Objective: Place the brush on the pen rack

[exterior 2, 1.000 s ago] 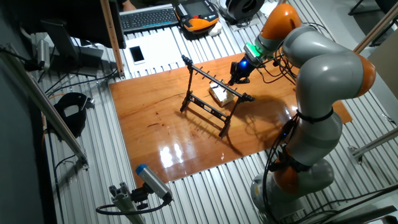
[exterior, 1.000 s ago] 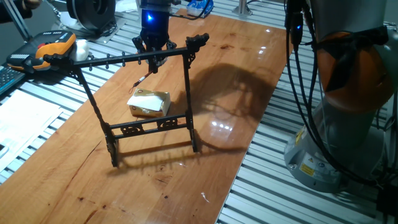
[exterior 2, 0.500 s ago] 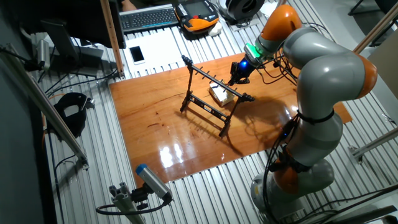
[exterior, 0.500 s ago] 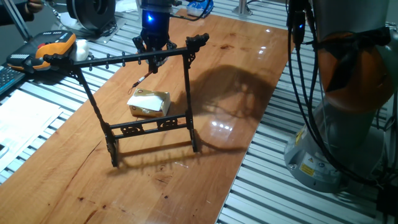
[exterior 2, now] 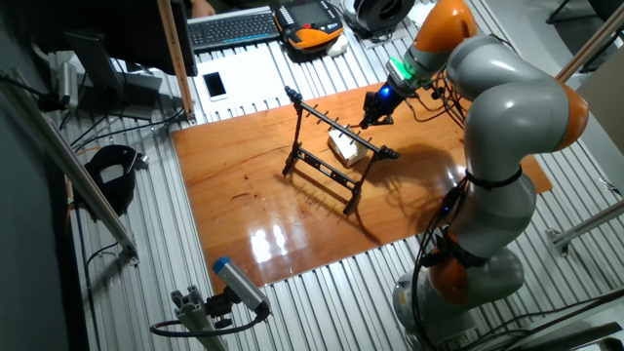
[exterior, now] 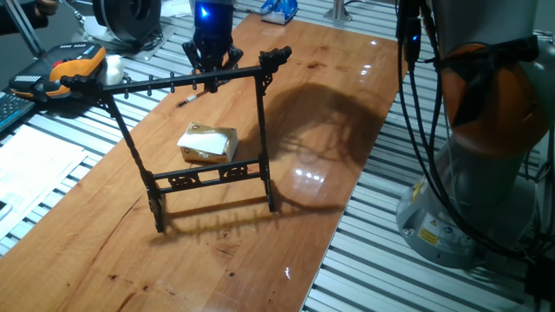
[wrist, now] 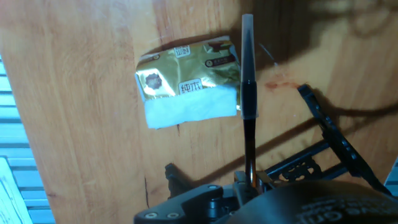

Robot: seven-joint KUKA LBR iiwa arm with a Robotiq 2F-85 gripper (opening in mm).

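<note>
brush (wrist: 247, 74) | rose with gripper (exterior: 211, 59), upper-left of frame | pinched between fingers | not yet hung on pen rack (exterior: 208, 130)

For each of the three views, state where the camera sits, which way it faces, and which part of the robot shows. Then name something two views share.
One fixed view: raised above the table, angled down at the pen rack; end effector behind, arm base right.
The other fixed view: high overhead, looking down at the whole arm and table.
Hand view: on the hand, looking down along the brush; end effector housing shows.
Shared: the yellowish block.
</note>
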